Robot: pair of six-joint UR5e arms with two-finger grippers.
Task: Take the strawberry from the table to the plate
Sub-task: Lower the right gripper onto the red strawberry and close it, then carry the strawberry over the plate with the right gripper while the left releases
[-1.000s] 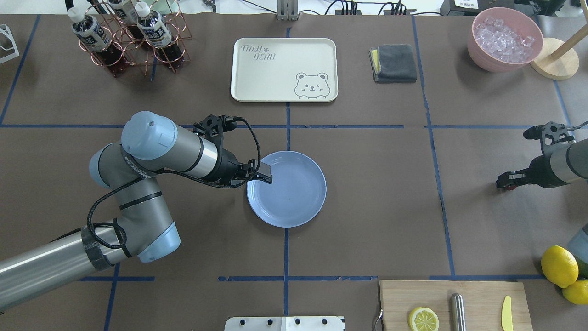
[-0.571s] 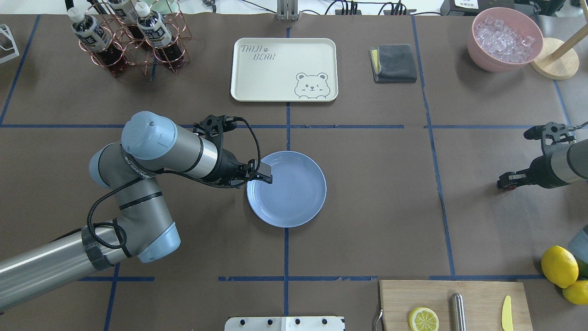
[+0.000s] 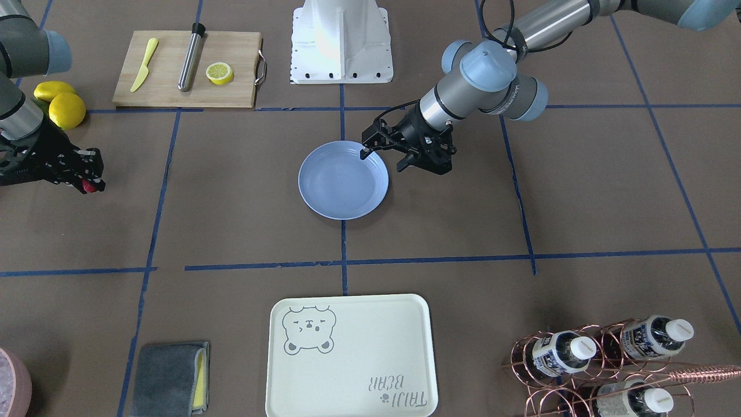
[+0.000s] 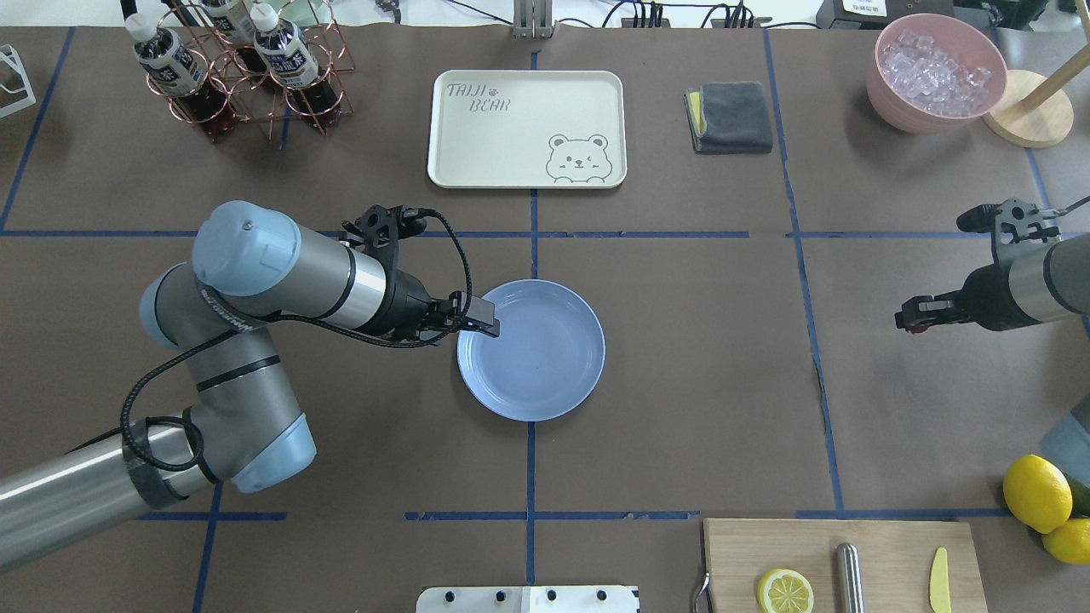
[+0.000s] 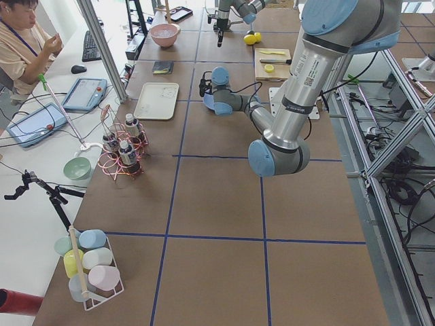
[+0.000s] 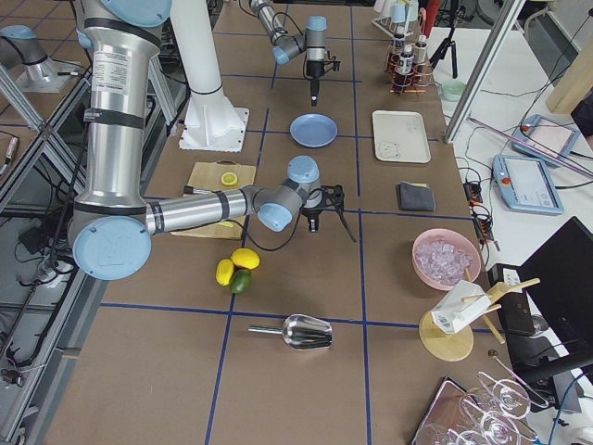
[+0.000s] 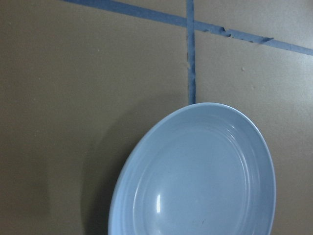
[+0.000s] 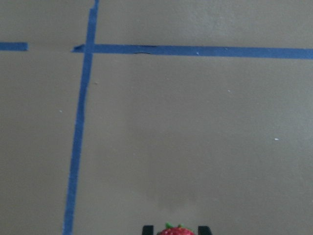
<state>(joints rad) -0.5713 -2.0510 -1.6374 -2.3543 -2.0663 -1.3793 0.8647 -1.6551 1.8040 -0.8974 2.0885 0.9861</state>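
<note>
While right claw [image 4: 911,323] grips strawberry [image 8: 175,231], calyx visible

Seen from overhead, the brown paper-like surface [image 4: 681,383], gridded with blue tape, carries a round light-blue glossy plate [image 4: 532,351] at centre and a cream rectangular bear-print tray [image 4: 526,128] above it. A copper wire bottle rack [image 4: 271,102] stands upper left, a folded grey cloth [image 4: 731,117] and pink ice bowl [image 4: 890,98] upper right, a wooden cutting board [image 4: 894,553] and yellow lemons [image 4: 1036,492] lower right.
</note>
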